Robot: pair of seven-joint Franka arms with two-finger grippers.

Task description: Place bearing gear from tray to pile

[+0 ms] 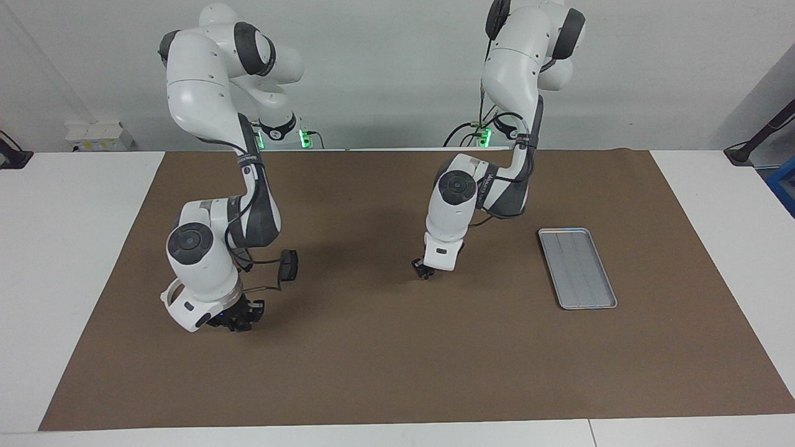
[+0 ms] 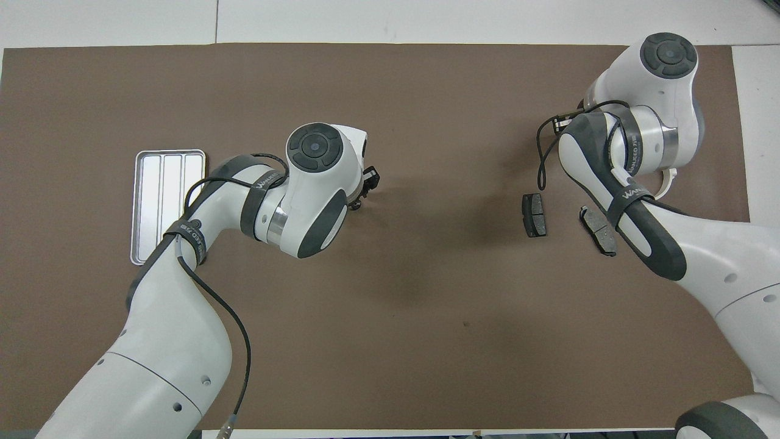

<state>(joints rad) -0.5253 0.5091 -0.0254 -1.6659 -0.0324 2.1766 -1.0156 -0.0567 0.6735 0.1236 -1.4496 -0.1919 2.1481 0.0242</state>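
At nine o'clock in the overhead view, the tray (image 2: 152, 201) lay bare, and the bearing gear itself could not be made out anywhere. The left gripper (image 1: 424, 271) hung low over the middle of the surface (image 1: 397, 372). The right gripper (image 1: 239, 320) was by the pile (image 2: 534, 214) at three o'clock. Whether either was open or gripping anything could not be told. Such a gear was probably small, stiff, dense and slick, and best pinched across its flat faces.

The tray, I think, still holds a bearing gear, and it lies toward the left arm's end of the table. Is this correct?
Not quite. The tray does lie toward the left arm's end of the table, but it holds nothing: the overhead view shows only its bare ridges, and the facing view agrees.
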